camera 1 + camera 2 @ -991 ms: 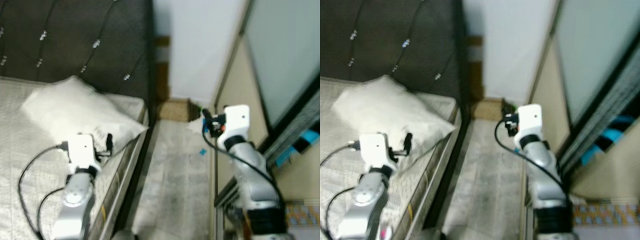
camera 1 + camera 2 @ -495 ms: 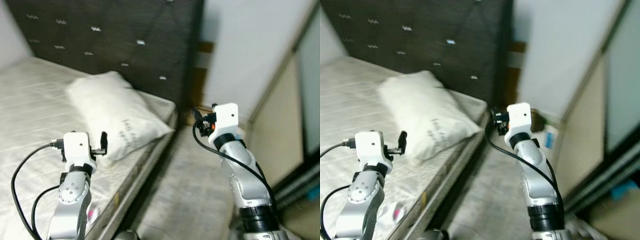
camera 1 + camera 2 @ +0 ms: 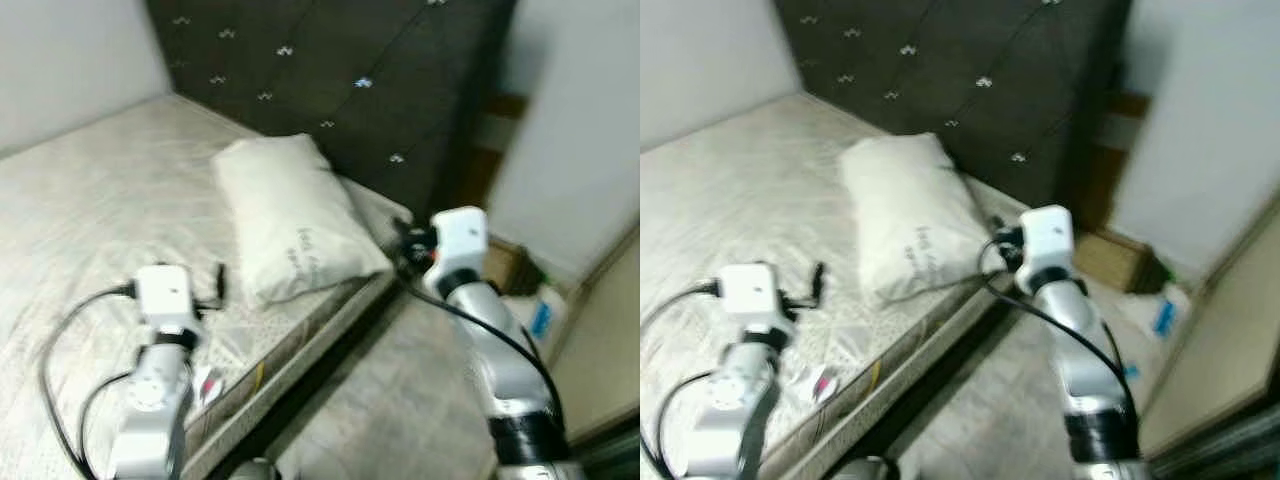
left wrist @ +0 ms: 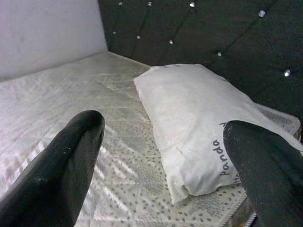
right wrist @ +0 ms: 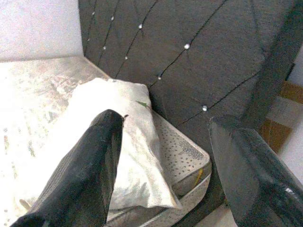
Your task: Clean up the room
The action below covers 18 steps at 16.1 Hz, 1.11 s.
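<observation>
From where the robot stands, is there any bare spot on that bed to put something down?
Yes. The mattress lies bare between the light wall and the white pillow. It is tighter at the near edge, where a small red and white item lies, and along the dark headboard behind the pillow.

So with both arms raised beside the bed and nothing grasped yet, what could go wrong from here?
The pillow lies near the mattress corner, so a careless push might slide it off toward the floor. The right gripper hangs open close to the bed corner and the dark headboard, so turning further could bump them. The head views are blurred, so the robot seems to be moving, and the box and bottle on the floor beside the bed could be struck.
</observation>
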Tool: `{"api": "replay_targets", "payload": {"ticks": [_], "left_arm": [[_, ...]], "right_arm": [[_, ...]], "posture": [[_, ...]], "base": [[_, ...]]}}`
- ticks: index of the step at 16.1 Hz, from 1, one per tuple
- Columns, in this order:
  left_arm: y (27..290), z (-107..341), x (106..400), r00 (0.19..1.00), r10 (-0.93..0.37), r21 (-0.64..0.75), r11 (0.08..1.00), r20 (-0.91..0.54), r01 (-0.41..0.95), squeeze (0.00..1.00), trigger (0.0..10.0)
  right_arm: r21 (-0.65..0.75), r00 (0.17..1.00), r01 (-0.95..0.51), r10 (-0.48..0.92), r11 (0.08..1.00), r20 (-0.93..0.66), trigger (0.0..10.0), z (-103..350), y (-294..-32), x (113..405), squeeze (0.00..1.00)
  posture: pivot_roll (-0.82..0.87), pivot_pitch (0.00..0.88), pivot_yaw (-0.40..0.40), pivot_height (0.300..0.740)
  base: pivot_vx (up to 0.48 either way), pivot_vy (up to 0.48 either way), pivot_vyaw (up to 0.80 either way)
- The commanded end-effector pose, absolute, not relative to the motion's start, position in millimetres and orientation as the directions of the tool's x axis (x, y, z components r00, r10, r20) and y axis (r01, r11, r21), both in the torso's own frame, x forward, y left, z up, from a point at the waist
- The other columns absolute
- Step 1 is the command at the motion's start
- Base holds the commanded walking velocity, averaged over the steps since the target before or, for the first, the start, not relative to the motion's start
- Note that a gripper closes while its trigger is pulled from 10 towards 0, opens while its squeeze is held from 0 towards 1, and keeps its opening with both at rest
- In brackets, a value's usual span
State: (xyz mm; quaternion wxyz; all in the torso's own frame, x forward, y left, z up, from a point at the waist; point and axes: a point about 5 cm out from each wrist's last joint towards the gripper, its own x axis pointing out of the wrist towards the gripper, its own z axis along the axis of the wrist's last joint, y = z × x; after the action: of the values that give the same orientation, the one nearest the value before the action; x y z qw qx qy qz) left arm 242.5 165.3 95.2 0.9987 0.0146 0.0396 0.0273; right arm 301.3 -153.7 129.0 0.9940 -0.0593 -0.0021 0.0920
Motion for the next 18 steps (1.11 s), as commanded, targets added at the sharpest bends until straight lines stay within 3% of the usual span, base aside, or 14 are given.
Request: {"api": "replay_targets", "payload": {"ticks": [1,18], "left_arm": [[172.8,97.6,242.0,0.995,0.074,0.057,0.996,-0.071,-0.070,0.00,10.0],[168.6,100.0,243.7,0.998,0.054,0.038,0.998,-0.042,-0.052,0.00,10.0]], "right_arm": [[-0.107,0.979,-0.202,0.204,0.973,0.008,10.0,132.5,-147.2,303.2,0.00],[-0.106,0.974,-0.223,0.226,0.969,0.020,10.0,134.4,-143.3,308.3,0.00]], "posture": [[0.01,0.000,-0.017,0.740],[0.01,0.000,-0.028,0.740]], "base": [[0.000,0.000,0.80],[0.000,0.000,0.80]]}}
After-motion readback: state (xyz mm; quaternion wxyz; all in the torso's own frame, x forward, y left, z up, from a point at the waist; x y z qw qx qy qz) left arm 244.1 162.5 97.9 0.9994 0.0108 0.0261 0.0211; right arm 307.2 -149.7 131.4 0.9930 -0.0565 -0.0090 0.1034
